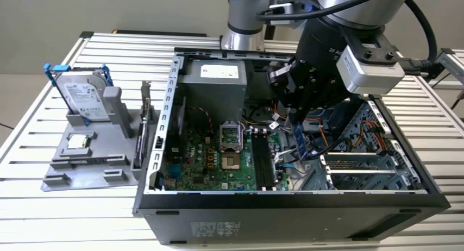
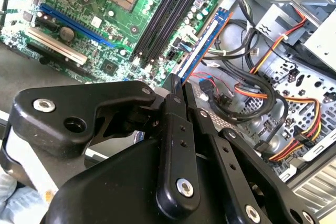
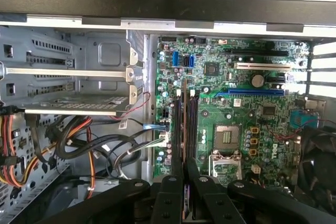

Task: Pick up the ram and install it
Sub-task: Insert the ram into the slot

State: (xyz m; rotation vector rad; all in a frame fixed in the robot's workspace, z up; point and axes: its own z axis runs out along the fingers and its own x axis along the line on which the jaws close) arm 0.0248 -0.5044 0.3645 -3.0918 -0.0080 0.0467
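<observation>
The gripper [image 2: 176, 90] pinches the ram [image 2: 203, 43], which hangs over the motherboard [image 2: 123, 31] edge, just beside the black memory slots [image 2: 165, 17]. I'd call it light, stiff and brittle, so hold it by its flat faces, never the contacts.

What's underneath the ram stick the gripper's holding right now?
The ram, clamped in the gripper, hangs over the edge of the motherboard, beside its black slots and loose cables. The spot directly beneath the strip is covered.
</observation>
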